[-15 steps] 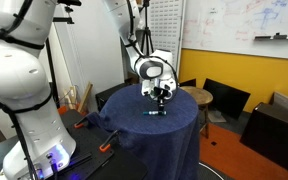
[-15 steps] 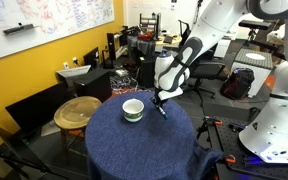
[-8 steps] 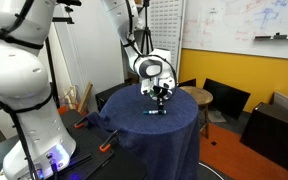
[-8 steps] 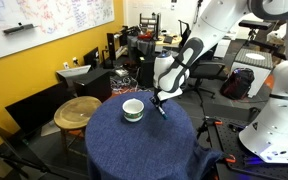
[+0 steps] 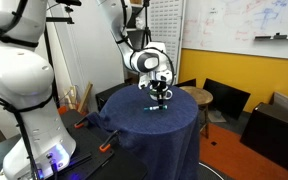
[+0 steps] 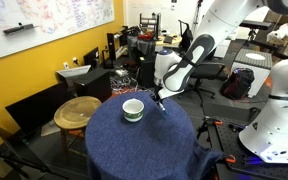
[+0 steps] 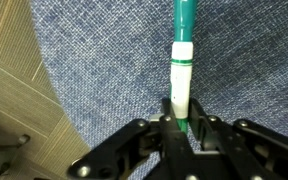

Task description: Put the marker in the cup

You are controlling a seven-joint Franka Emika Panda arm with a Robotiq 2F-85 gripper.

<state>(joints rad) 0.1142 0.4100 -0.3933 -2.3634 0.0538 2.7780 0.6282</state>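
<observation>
In the wrist view the teal-green marker point(image 7: 183, 60), with a white band, is between my fingertips, and my gripper point(image 7: 182, 122) is shut on one end of it. In both exterior views my gripper point(image 5: 160, 96) point(image 6: 159, 97) hangs just above the round table covered in blue cloth point(image 5: 149, 135) point(image 6: 134, 145), with the marker point(image 6: 163, 107) held about level in it. The cup point(image 6: 133, 109), white with a dark green band, stands upright on the cloth a short way beside my gripper. It is partly hidden behind my gripper in the other exterior view.
A round wooden stool point(image 6: 79, 110) point(image 5: 197, 96) stands beside the table. A black chair point(image 5: 224, 98) is behind the table. A large white robot body point(image 5: 19, 90) point(image 6: 276, 110) stands close to the table. Cluttered desks fill the background.
My gripper has risen a little with the marker in it. The cup has not moved.
</observation>
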